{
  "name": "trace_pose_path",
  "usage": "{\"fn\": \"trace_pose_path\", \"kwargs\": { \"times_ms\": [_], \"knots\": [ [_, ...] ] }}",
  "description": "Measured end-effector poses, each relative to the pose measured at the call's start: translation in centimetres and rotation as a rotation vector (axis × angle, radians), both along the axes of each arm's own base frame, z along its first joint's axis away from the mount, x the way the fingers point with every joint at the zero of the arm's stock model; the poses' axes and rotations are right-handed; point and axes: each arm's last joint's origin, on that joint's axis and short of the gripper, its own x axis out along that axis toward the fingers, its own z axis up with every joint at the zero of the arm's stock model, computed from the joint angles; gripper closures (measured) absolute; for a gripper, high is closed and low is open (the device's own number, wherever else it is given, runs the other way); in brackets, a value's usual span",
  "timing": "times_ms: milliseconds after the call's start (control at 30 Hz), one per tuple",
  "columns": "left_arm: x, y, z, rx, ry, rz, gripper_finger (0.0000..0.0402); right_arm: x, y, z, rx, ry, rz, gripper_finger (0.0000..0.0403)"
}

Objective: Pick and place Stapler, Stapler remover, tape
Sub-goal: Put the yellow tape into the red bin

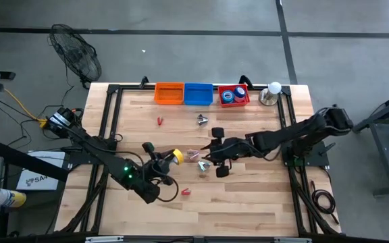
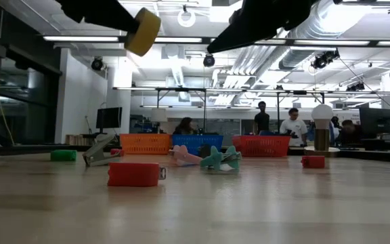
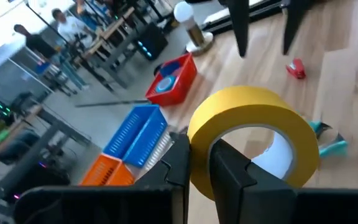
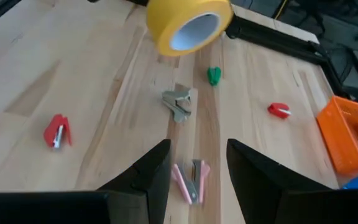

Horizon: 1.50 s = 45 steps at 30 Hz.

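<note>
My left gripper [image 3: 201, 155] is shut on a yellow tape roll [image 3: 253, 134] and holds it above the table's middle, left of centre [image 1: 175, 156]. In the low view the roll [image 2: 143, 32] hangs high over the tabletop. My right gripper [image 4: 197, 163] stands open just to its right [image 1: 211, 152]. It is above a pink staple remover [image 4: 188, 179] that lies flat on the wood, and it touches nothing. A teal staple remover [image 2: 220, 158], a grey one [image 4: 179, 102] and a small red stapler [image 4: 58, 130] also lie on the table. My left gripper pinches the yellow roll's ring wall [image 3: 199, 134], one finger inside the open centre [image 3: 229, 168] and one outside [image 3: 178, 163]. The fingers reach in nearly level from the table's left side. The roll is lifted clear of the table, standing on edge.
Along the far edge stand an orange bin [image 1: 169, 93], a blue bin [image 1: 198, 94] and a red bin [image 1: 234, 96] holding blue tape rolls. A white ball on a metal base [image 1: 273, 93] is beside them. Small red pieces [image 1: 159, 121] [image 1: 186, 192] and a green piece [image 4: 213, 76] lie scattered.
</note>
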Motion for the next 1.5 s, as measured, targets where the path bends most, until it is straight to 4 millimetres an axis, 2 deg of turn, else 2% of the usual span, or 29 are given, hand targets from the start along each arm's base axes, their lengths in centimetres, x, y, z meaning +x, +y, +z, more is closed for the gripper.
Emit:
{"fn": "trace_pose_path", "kwargs": {
  "times_ms": [167,367,533,900,1000,1267,1500],
  "knots": [
    [0.4,0.5,0.1,0.011,0.005,0.017,0.0368,0.8,0.4,-0.7,0.002,-0.018,0.007,0.0256],
    [1.6,2.9,-0.6,-0.063,0.065,-0.003,0.0369,1.7,0.5,-1.8,-0.026,-0.033,0.023,0.0256],
    [2.1,4.5,-0.5,-0.094,0.072,-0.043,0.0369,1.8,0.5,-1.8,-0.034,-0.042,0.024,0.0256],
    [2.1,7.2,-0.6,-0.175,-0.047,-0.198,0.0369,2.2,0.4,-1.8,-0.051,-0.078,0.033,0.0256],
    [1.9,7.4,-0.9,-0.180,-0.064,-0.227,0.0369,2.3,0.4,-1.7,-0.054,-0.098,0.044,0.0256],
    [2.3,7.0,0.1,-0.172,-0.150,-0.307,0.0369,2.6,0.6,-1.0,-0.029,-0.168,0.092,0.0256],
    [2.3,7.0,0.2,-0.167,-0.153,-0.314,0.0369,2.7,0.8,-0.7,-0.004,-0.201,0.148,0.0266]
  ]
}}
